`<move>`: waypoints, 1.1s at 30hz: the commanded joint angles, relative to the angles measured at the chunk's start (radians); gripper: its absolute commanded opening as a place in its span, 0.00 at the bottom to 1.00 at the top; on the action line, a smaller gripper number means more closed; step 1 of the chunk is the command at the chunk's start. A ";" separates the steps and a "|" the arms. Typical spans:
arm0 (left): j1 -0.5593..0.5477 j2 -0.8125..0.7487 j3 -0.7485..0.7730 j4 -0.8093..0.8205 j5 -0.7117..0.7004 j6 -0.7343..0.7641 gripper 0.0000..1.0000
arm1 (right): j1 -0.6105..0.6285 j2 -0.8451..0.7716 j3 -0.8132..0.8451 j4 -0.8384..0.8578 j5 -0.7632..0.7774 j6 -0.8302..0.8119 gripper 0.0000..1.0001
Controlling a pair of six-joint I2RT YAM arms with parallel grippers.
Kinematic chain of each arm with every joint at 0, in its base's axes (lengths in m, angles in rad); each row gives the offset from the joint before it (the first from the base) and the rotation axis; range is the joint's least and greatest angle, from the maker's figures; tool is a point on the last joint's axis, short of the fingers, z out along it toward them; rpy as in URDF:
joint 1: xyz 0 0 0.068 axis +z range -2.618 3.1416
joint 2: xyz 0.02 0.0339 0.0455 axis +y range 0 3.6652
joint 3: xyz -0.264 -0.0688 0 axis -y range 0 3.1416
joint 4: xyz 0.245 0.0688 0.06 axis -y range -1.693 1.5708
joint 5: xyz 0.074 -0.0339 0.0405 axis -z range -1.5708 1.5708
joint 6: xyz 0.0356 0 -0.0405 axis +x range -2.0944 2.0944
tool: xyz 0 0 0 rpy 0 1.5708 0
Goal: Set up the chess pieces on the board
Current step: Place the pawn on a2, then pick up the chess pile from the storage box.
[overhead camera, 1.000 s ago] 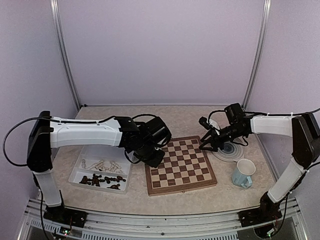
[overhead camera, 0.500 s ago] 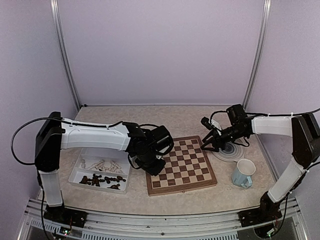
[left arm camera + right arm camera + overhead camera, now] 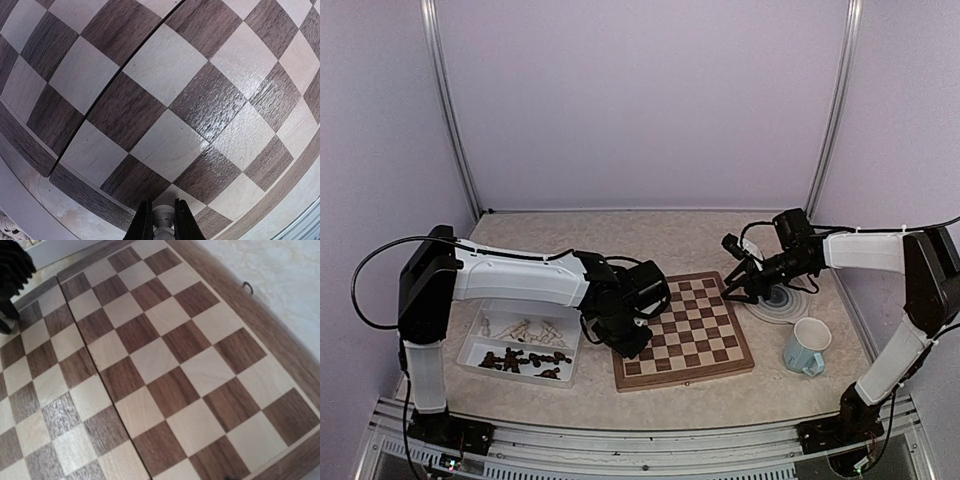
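Pale cream wood shows between the fingers of the left gripper [image 3: 628, 345]: its jaws are nearly closed on a single light chess piece [image 3: 163, 220]. In the left wrist view only the rounded top of the piece is seen, end-on. Its long axis appears to run along the fingers and straight down at the board [image 3: 690, 335]. The board lies directly beneath the tool, not off to one side. The piece hangs over a pale square in the edge row, beside the brown border on the side facing the white tray [image 3: 470, 352]. Whether its base touches the wood cannot be told.

Setting it down looks like a short vertical drop onto that square. The left arm is far nearer to that square than the right. The right gripper [image 3: 732, 290] hovers at the opposite edge, near the round plate [image 3: 790, 310], its fingers apparently apart and nothing visible between them. The other chessmen [image 3: 525, 345] lie in the tray.
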 commanded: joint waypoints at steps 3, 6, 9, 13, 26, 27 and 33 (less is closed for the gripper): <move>-0.010 0.011 0.004 -0.015 0.009 0.019 0.12 | -0.005 -0.005 -0.007 0.002 -0.011 -0.008 0.53; -0.011 0.012 0.009 -0.012 0.009 0.015 0.15 | -0.005 -0.002 -0.008 0.000 -0.010 -0.009 0.53; -0.015 0.010 0.011 -0.005 0.013 0.009 0.17 | -0.005 -0.001 -0.007 -0.001 -0.010 -0.010 0.53; -0.014 0.005 0.014 0.005 0.016 0.002 0.21 | -0.005 0.001 -0.008 0.001 -0.011 -0.010 0.53; 0.007 -0.083 0.065 -0.021 -0.084 -0.020 0.41 | -0.005 0.000 -0.006 -0.002 -0.017 -0.010 0.53; 0.020 -0.131 0.058 -0.015 -0.103 -0.032 0.43 | -0.007 0.000 -0.007 -0.002 -0.017 -0.010 0.53; 0.238 -0.414 -0.166 0.034 -0.230 -0.209 0.46 | -0.007 -0.004 -0.006 -0.008 -0.009 -0.020 0.53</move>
